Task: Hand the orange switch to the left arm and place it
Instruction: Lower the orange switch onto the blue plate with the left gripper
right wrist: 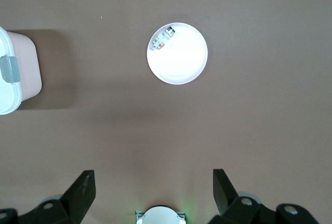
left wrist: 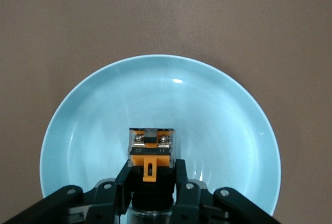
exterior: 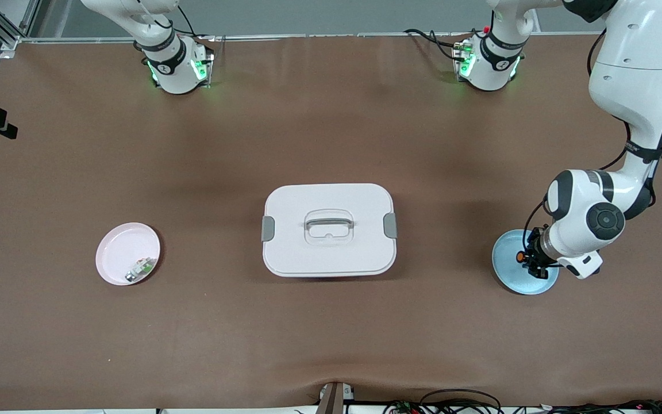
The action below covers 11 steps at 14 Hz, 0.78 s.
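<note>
orange switch (left wrist: 150, 156) | light, rigid, we judge; left tool (left wrist: 151, 185) clamps its black body over blue plate (left wrist: 218, 110) | right tool (right wrist: 154, 190) waits spread above the surface

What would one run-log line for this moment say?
left gripper: shut on orange switch, over blue plate | right gripper: open, waiting high | box: mid-table

No legible text anywhere. Left arm's wrist joint carries a dark round cap, any mark on it too small to read. Switch (left wrist: 150, 154) has tiny marks near its screws, unreadable. Box (exterior: 328, 229), plates, counter (exterior: 331, 333): no labels, nos. or signs seen.
</note>
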Each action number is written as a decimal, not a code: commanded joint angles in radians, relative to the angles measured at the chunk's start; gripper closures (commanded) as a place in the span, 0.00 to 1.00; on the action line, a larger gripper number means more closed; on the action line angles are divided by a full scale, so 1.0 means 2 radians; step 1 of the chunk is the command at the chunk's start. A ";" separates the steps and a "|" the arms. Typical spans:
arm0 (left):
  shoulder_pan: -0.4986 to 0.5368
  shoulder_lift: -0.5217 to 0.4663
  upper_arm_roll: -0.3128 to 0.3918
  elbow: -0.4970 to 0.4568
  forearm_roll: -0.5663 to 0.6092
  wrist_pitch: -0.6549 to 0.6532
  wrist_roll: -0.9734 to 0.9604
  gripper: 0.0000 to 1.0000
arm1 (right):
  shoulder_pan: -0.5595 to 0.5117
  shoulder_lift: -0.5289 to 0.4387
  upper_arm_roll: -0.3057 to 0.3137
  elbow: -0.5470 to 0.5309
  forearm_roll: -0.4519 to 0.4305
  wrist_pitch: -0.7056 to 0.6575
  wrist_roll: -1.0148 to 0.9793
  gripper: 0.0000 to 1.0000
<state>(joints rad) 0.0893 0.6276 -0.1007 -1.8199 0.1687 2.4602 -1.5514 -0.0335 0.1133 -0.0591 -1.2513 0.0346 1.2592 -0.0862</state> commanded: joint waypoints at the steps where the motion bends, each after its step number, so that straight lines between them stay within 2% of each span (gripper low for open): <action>1: 0.001 0.007 0.000 0.011 0.014 0.002 -0.012 0.94 | -0.009 -0.007 0.010 -0.008 0.002 -0.002 -0.001 0.00; 6: 0.001 0.008 0.000 0.012 0.014 0.002 -0.011 0.76 | -0.010 -0.007 0.008 -0.008 0.005 0.008 0.000 0.00; 10: 0.001 0.011 0.000 0.022 0.014 0.002 -0.010 0.43 | -0.012 -0.007 0.007 -0.016 0.005 0.006 0.001 0.00; 11: 0.001 0.011 0.000 0.023 0.014 0.002 -0.010 0.39 | -0.012 -0.007 0.007 -0.017 0.005 0.005 0.001 0.00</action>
<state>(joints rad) 0.0913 0.6344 -0.0993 -1.7994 0.1699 2.4606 -1.5514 -0.0367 0.1134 -0.0562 -1.2626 0.0348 1.2663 -0.0860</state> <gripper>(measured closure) 0.555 0.000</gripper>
